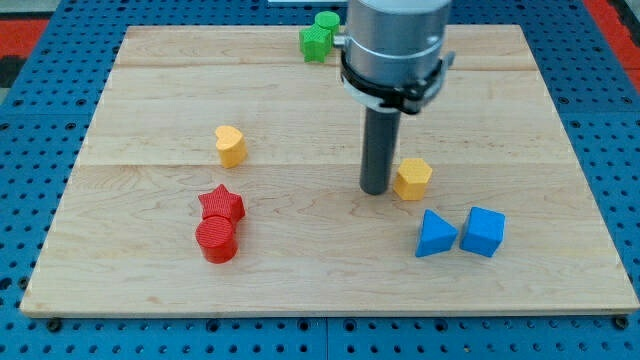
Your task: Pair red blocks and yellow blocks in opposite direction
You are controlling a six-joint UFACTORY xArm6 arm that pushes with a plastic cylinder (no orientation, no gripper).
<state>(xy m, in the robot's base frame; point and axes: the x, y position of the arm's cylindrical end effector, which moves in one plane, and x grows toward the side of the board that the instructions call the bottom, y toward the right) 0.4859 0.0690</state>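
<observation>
Eight blocks on the wooden tabletop (pixel 300 290): two red, two yellow, two blue, two green. All positions given relative to my tip.

My tip (pixel 377 190) sits a bit right of the board's middle, on the end of the dark rod hanging from the grey arm housing (pixel 393 45). No gripper on this rig, just the rod, so nothing to read as spread or pinching.

Yellow, count 2:
- yellow hexagonal block (pixel 412 179) just beside the tip on the view's right; touching or a hair apart, cannot tell which.
- yellow heart-shaped block (pixel 230 146) well to the view's left of the tip, slightly toward the view's top.

Red, count 2:
- red star block (pixel 221 205) far to the view's left of the tip, a little toward the view's bottom.
- red cylinder block (pixel 216 241) touching the star's lower side, further toward the view's bottom-left of the tip. The two reds are already together.

Blue, count 2:
- blue triangular block (pixel 435 235) toward the view's bottom-right of the tip, near.
- blue cube-like block (pixel 483 232) just right of the triangle, further from the tip.

Green, count 2:
- green block (pixel 314 43), shape unclear, toward the view's top, slightly left of the tip, at the board's far edge.
- second green block (pixel 326 20) right behind it, partly hidden by the arm housing.
</observation>
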